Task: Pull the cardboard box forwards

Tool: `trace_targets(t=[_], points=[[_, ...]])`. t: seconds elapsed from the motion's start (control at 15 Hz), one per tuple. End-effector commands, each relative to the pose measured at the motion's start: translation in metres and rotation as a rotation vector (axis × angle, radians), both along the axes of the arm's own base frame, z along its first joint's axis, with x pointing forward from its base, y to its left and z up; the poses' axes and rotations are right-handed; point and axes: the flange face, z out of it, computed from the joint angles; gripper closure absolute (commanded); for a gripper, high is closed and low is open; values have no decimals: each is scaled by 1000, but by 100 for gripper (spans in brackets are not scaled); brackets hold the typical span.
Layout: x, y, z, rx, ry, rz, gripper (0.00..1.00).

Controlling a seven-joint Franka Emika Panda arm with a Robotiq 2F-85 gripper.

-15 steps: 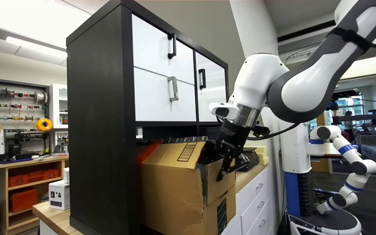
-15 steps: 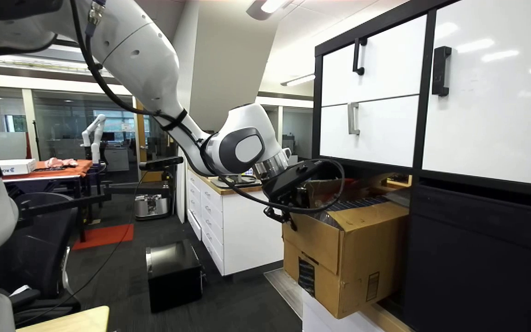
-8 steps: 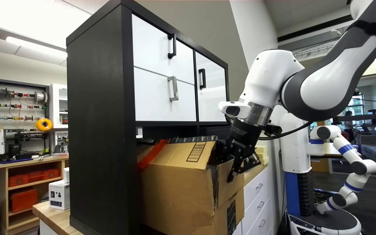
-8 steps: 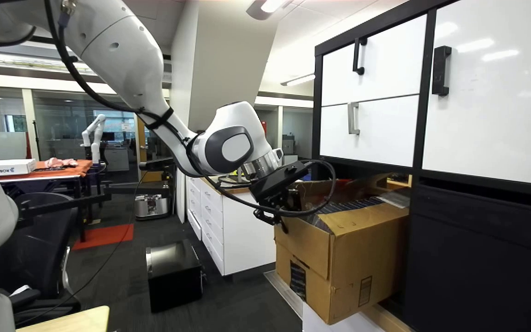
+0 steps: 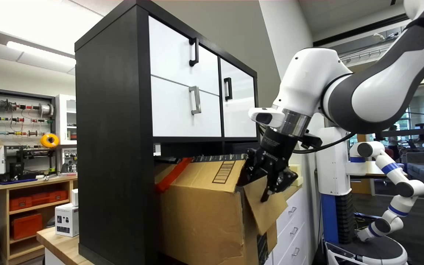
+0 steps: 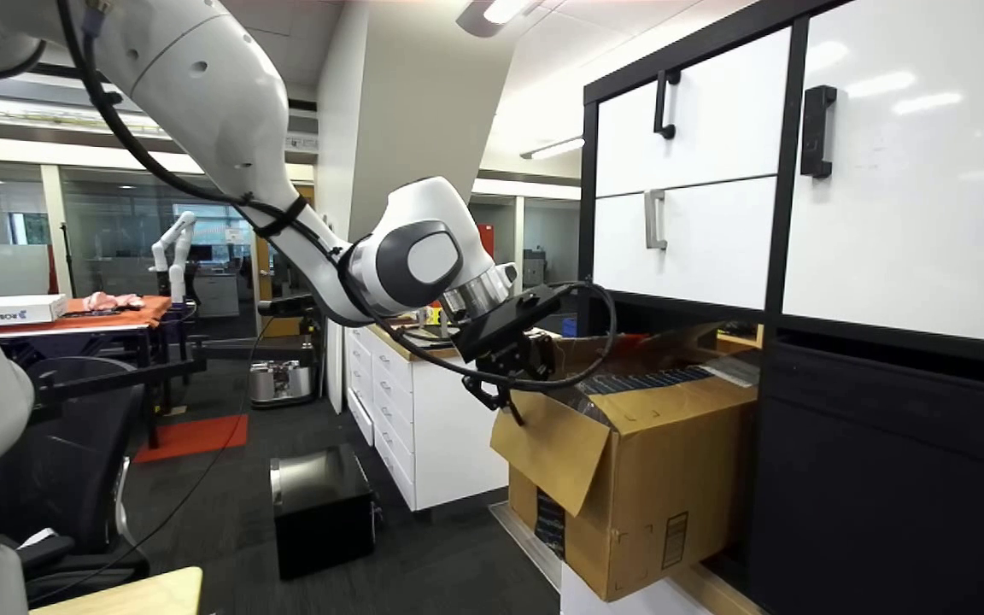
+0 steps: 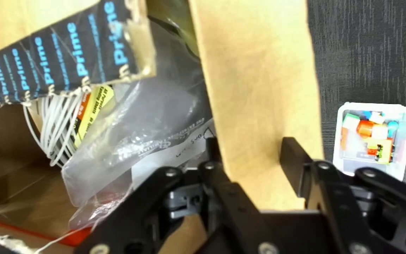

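The brown cardboard box [image 5: 204, 217] sticks out of the open bay under the cabinet's white doors; it shows in both exterior views [image 6: 671, 478]. Its front overhangs the counter edge. Its front flap [image 6: 556, 436] tilts outward, away from the box front. My gripper [image 5: 259, 182] is at the box's open top front. In the wrist view my gripper [image 7: 252, 153] is open, its fingers apart with the flap [image 7: 259, 88] passing between them. One finger is outside the flap; the other is on the box's inner side and is hidden in the exterior views.
The black cabinet [image 5: 109, 132] with white doors [image 6: 684, 239] rises above and beside the box. Plastic bags [image 7: 136, 134] and white cable [image 7: 58, 130] lie in the box. A clear bin of coloured parts [image 7: 374, 141] is on the floor. White drawers [image 6: 458, 427] stand behind.
The arm has moved away from the cabinet, and the box has slid farther out with it, mostly in the earlier half second. The front flap lay flat before and now swings outward.
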Motion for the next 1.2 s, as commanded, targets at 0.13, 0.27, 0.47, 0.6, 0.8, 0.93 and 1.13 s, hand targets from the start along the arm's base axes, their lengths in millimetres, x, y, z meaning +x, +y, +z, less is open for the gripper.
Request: trace_targets(t=[0.13, 0.27, 0.47, 0.6, 0.8, 0.93, 1.13], points=[[-10, 7, 50, -19, -75, -60, 8], [-10, 11, 63, -17, -89, -84, 0], [-12, 17, 83, -10, -68, -175, 0], [-16, 22, 93, -18, -15, -289, 0], [-23, 32, 104, -21, 82, -434, 0], [-29, 39, 111, -15, 147, -525, 0], [-36, 44, 120, 13, 232, -663, 0]])
